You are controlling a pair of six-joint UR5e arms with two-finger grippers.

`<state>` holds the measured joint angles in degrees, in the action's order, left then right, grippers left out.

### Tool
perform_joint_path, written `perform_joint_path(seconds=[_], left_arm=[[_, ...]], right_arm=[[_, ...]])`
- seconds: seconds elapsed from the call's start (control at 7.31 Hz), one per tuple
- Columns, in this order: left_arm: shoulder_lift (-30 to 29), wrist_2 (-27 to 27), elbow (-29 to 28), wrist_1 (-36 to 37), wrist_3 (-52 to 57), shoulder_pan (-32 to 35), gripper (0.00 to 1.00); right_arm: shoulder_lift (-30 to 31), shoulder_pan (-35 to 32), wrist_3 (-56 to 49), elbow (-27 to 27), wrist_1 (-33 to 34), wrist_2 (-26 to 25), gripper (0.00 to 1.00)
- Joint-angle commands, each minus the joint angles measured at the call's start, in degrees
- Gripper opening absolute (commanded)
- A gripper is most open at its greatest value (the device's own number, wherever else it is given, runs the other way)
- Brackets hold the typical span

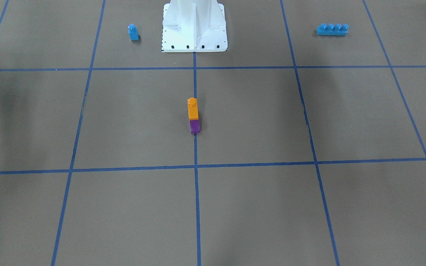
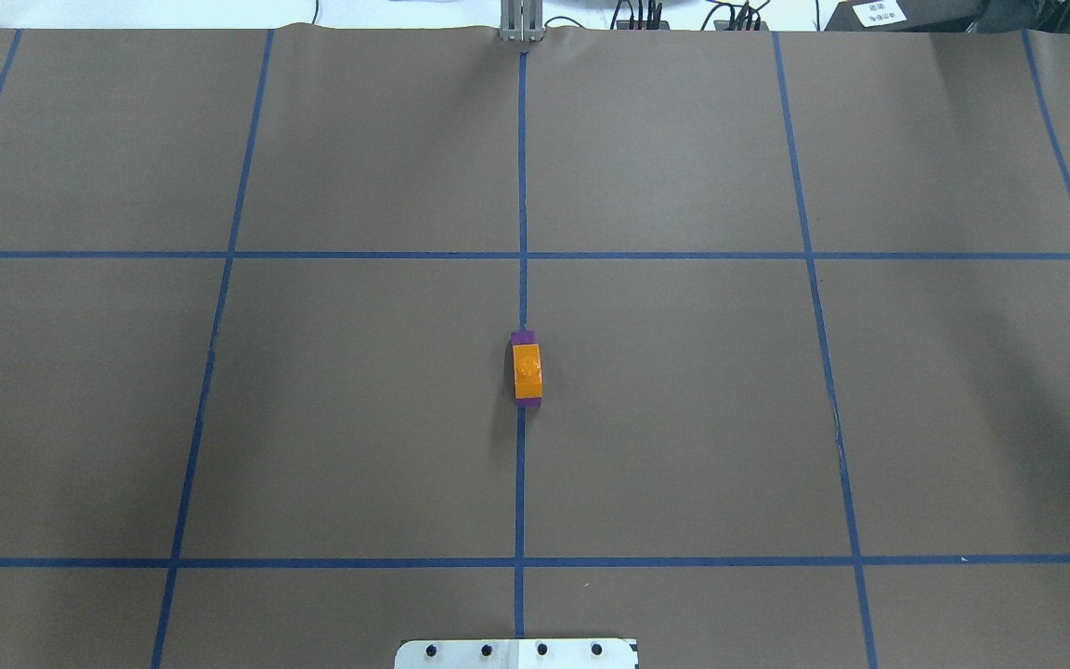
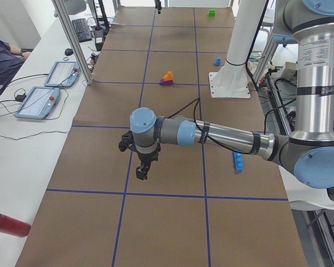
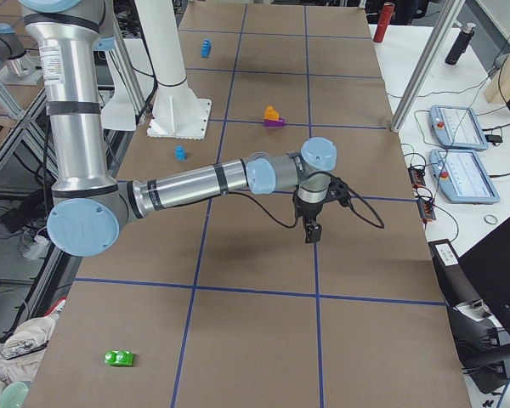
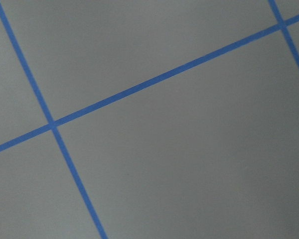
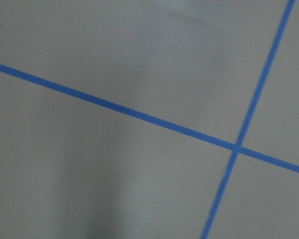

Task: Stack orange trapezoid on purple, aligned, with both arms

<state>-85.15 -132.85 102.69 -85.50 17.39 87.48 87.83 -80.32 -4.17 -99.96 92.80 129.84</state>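
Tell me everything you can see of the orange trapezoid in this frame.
The orange trapezoid is a small glossy plastic block with one sloped side and a round stud on top. It sits upright on the purple block, which sticks out past one end of it, at mid-table over the centre blue tape line. Nothing else touches it.

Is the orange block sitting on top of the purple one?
Yes, on top. The orange block sits on the purple block, stud pointing up, with purple peeking out underneath.

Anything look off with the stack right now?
Yes, the purple block sticks out past one end of the orange one. The orange trapezoid sits upright on the purple block, on the centre tape line; the left gripper and right gripper hang well clear of it.
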Motion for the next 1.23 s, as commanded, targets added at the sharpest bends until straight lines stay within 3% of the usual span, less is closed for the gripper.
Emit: perform_joint_path(seconds=[0.0,0.27,0.55,1.09], left_arm=[[1.56,-0.56,-2.14,-1.07,1.34,4.7,1.0],[3.31,-0.74,-1.62,-1.42,0.55,4.72,1.0],[3.76,-4.32,-1.26,-1.42,1.15,6.2,1.0],[3.94,-3.91,-1.09,-2.22,0.64,6.48,1.0]], right_arm=[[6.62,-7.81,-7.07,1.61,-0.25,0.32,1.0],[8.85,-9.42,-7.96,1.18,-0.42,1.54,1.0],[8.76,-9.42,-7.61,0.82,-0.51,1.38,1.0],[8.94,-9.42,-7.61,0.82,-0.51,1.38,1.0]])
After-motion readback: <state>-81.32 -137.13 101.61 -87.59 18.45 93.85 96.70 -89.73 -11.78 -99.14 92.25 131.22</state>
